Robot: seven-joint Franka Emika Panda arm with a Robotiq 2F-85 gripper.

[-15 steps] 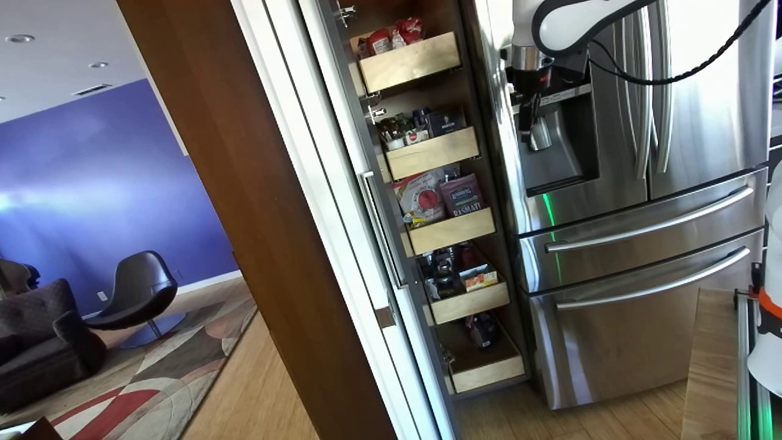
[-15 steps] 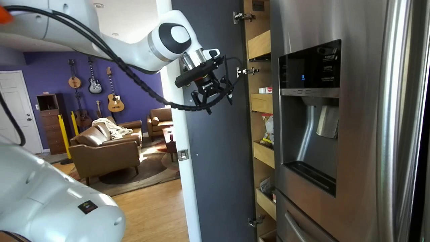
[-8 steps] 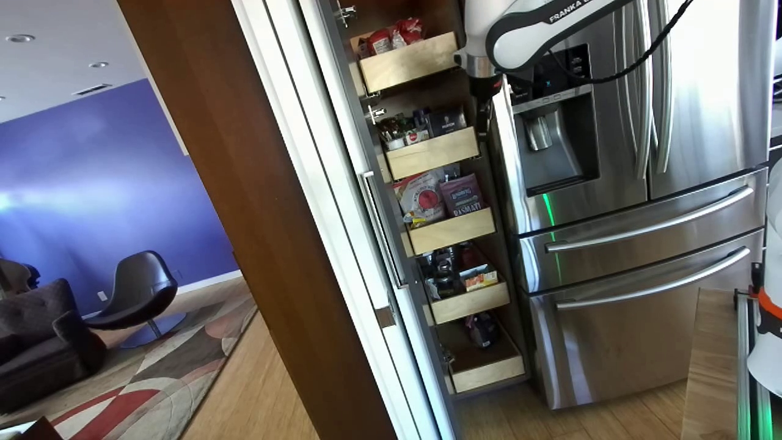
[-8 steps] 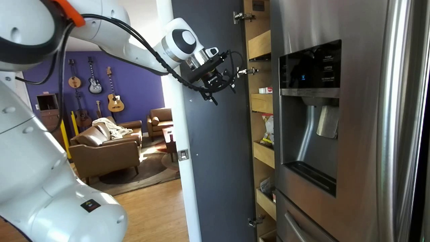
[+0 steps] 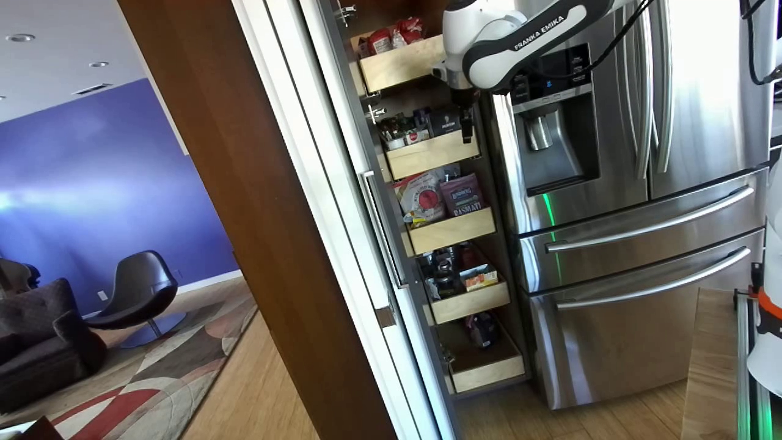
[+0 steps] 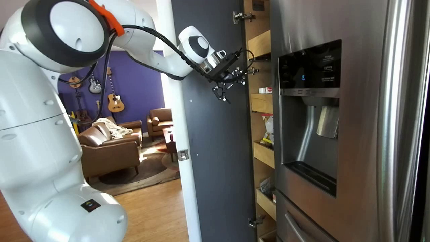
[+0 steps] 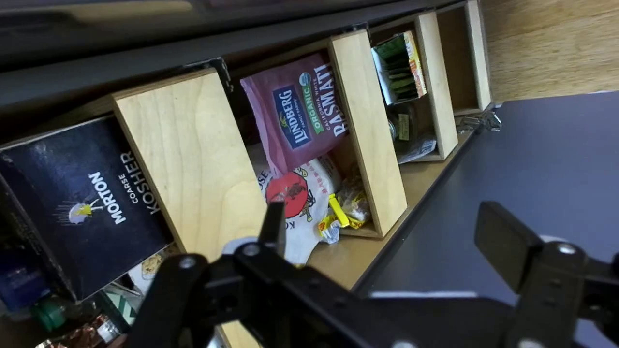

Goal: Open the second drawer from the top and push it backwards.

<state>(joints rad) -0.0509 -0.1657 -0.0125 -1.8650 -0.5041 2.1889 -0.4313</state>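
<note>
Pincer (image 7: 389, 233), spread wide, hangs near the second drawer (image 5: 431, 153), where a dark Morton box (image 7: 84, 200) stands.

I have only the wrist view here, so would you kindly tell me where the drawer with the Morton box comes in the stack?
Observer: It is the second drawer down; an exterior view shows a top drawer above it.
Operator: Thank you; what does that top one hold?
Observer: I see red packages in it, though I cannot make out of what.
Operator: And are the fingers touching the second drawer?
Observer: No; in an exterior view they show apart from its front.
</note>
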